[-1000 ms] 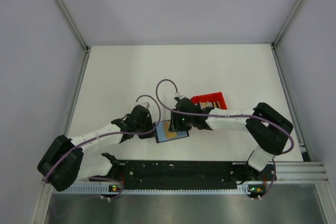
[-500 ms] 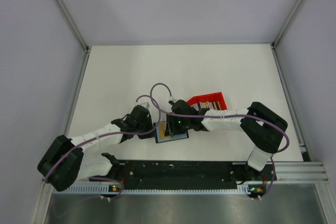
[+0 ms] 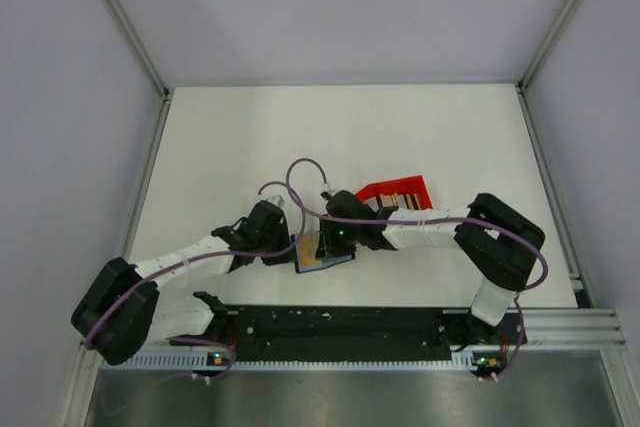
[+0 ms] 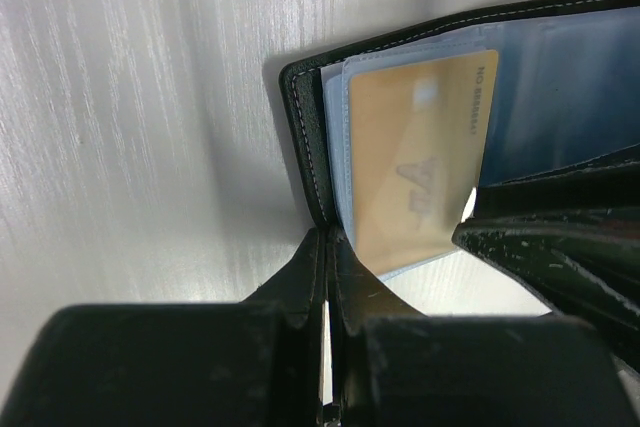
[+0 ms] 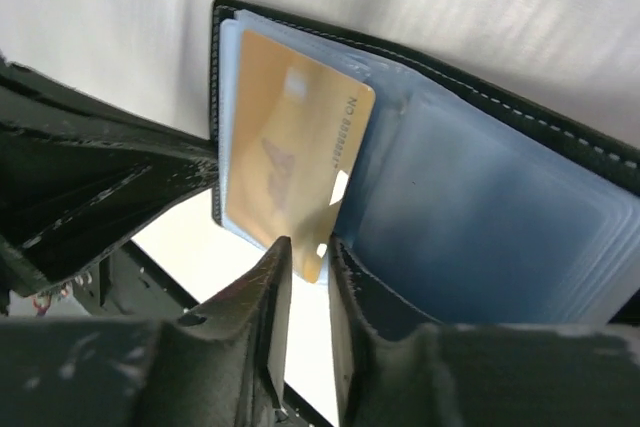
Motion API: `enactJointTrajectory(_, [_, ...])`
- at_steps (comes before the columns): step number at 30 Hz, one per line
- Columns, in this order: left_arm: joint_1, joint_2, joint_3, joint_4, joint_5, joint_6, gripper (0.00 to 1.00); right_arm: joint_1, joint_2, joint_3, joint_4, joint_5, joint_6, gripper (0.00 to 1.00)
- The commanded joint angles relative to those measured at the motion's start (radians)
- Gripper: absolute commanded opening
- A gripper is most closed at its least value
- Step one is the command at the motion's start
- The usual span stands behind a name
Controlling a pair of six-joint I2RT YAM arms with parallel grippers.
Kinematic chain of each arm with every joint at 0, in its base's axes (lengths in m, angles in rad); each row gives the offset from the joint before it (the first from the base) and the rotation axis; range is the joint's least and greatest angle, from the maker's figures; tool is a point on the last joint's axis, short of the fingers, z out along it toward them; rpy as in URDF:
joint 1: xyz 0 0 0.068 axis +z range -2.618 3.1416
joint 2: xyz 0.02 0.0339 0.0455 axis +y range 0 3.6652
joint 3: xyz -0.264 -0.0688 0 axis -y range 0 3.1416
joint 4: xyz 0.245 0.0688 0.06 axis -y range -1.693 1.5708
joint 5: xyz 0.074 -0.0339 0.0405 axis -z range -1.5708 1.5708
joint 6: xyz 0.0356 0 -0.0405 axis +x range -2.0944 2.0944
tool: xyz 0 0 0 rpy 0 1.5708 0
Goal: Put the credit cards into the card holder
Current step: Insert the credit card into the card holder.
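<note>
The black card holder [image 4: 305, 127] lies open near the front edge, its pale blue-grey sleeves [image 5: 470, 217] up. My left gripper [image 4: 330, 242] is shut on the holder's left edge and pins it. A tan credit card [image 5: 285, 162] sits slanted in the left sleeve, also showing in the left wrist view [image 4: 420, 157]. My right gripper [image 5: 310, 267] stands just over the card's lower corner, jaws narrowly parted with the corner loose between them. In the top view both grippers meet over the holder [image 3: 342, 259]. More cards [image 3: 402, 199] lie in the red tray.
The red shallow tray [image 3: 395, 184] sits just behind and right of the holder, under the right arm. The black base rail [image 3: 340, 322] runs along the near edge. The enclosure's walls stand on both sides.
My right gripper has moved left over the open holder with the tan card. The card now lies in the left sleeve. The left arm has not moved.
</note>
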Motion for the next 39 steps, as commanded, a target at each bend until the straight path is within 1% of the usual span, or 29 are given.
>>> enactJointTrajectory(1, [-0.004, 0.000, 0.001, 0.043, 0.015, -0.006, 0.00, 0.017, -0.033, 0.046, -0.061, 0.113, -0.019, 0.12])
enactJointTrajectory(3, [-0.004, 0.000, 0.003, 0.038, 0.010, -0.005, 0.00, 0.017, -0.068, 0.046, -0.112, 0.204, -0.048, 0.09])
enactJointTrajectory(4, [-0.004, 0.003, 0.001, 0.038, 0.009, -0.002, 0.00, 0.018, -0.083, 0.041, -0.121, 0.227, -0.059, 0.07])
enactJointTrajectory(6, [-0.004, 0.005, 0.003, 0.038, 0.009, -0.002, 0.00, 0.018, -0.100, 0.033, -0.132, 0.256, -0.074, 0.07])
enactJointTrajectory(7, [-0.004, 0.005, 0.003, 0.038, 0.006, 0.000, 0.00, 0.018, -0.105, 0.033, -0.138, 0.260, -0.074, 0.08])
enactJointTrajectory(8, [-0.004, 0.005, 0.004, 0.038, 0.006, 0.000, 0.00, 0.020, -0.109, 0.032, -0.141, 0.258, -0.079, 0.11])
enactJointTrajectory(11, [-0.004, 0.005, 0.003, 0.038, 0.004, -0.002, 0.00, 0.032, -0.126, 0.032, -0.133, 0.257, -0.080, 0.26])
enactJointTrajectory(13, [-0.004, 0.005, 0.003, 0.038, 0.006, -0.003, 0.00, 0.035, -0.120, 0.032, -0.104, 0.215, -0.090, 0.30])
enactJointTrajectory(15, [-0.006, 0.005, 0.003, 0.038, 0.004, -0.002, 0.00, 0.046, -0.110, 0.029, -0.080, 0.197, -0.087, 0.32])
enactJointTrajectory(18, [-0.006, 0.005, 0.003, 0.038, 0.006, -0.002, 0.00, 0.063, -0.074, 0.042, -0.066, 0.186, -0.085, 0.33])
enactJointTrajectory(19, [-0.004, 0.005, 0.001, 0.040, 0.006, -0.002, 0.00, 0.069, -0.059, 0.047, -0.063, 0.159, -0.084, 0.33])
enactJointTrajectory(21, [-0.004, 0.005, 0.001, 0.038, 0.006, 0.000, 0.00, 0.080, -0.027, 0.059, -0.064, 0.157, -0.080, 0.33])
enactJointTrajectory(23, [-0.004, 0.005, 0.001, 0.038, 0.006, 0.001, 0.00, 0.089, -0.002, 0.078, -0.103, 0.178, -0.076, 0.33])
enactJointTrajectory(25, [-0.004, 0.003, 0.000, 0.037, 0.006, 0.000, 0.00, 0.091, 0.010, 0.089, -0.141, 0.226, -0.079, 0.30])
enactJointTrajectory(28, [-0.006, -0.002, -0.008, 0.035, 0.003, -0.003, 0.00, 0.092, 0.013, 0.085, -0.175, 0.272, -0.080, 0.22])
enactJointTrajectory(29, [-0.004, -0.002, -0.008, 0.038, 0.003, -0.005, 0.00, 0.092, 0.010, 0.079, -0.179, 0.278, -0.082, 0.16])
enactJointTrajectory(33, [-0.004, 0.000, -0.008, 0.041, 0.001, -0.005, 0.00, 0.091, 0.012, 0.078, -0.184, 0.289, -0.088, 0.02])
enactJointTrajectory(34, [-0.004, 0.001, -0.007, 0.040, 0.003, -0.005, 0.00, 0.094, 0.010, 0.079, -0.186, 0.295, -0.096, 0.00])
enactJointTrajectory(39, [-0.004, 0.001, -0.002, 0.031, 0.000, 0.003, 0.00, 0.098, -0.022, 0.098, -0.235, 0.384, -0.114, 0.00])
